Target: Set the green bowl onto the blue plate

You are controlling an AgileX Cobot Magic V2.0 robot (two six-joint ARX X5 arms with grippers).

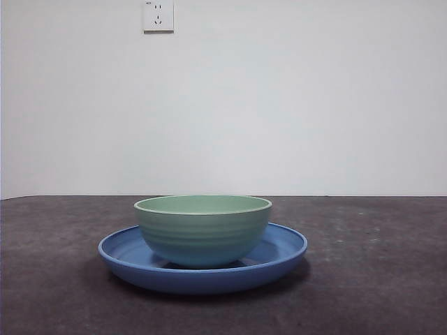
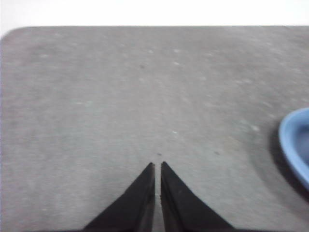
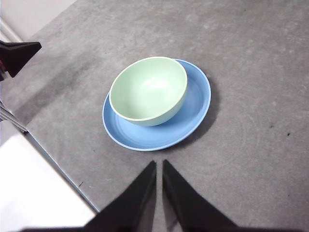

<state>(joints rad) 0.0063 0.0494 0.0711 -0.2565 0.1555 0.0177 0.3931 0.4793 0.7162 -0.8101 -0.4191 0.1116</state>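
The green bowl (image 1: 202, 229) stands upright on the blue plate (image 1: 279, 252) in the middle of the grey table. The right wrist view shows the bowl (image 3: 147, 91) empty, resting on the plate (image 3: 195, 104) a little off its centre. My right gripper (image 3: 159, 165) is shut and empty, held above the table, apart from the plate. My left gripper (image 2: 158, 166) is shut and empty over bare table, with only the plate's rim (image 2: 292, 145) at the side of its view. Neither gripper shows in the front view.
A white wall with a power socket (image 1: 158, 15) stands behind the table. The right wrist view shows the table's edge (image 3: 58, 166), a white surface beyond it, and a black tip (image 3: 18, 54) at the picture's side.
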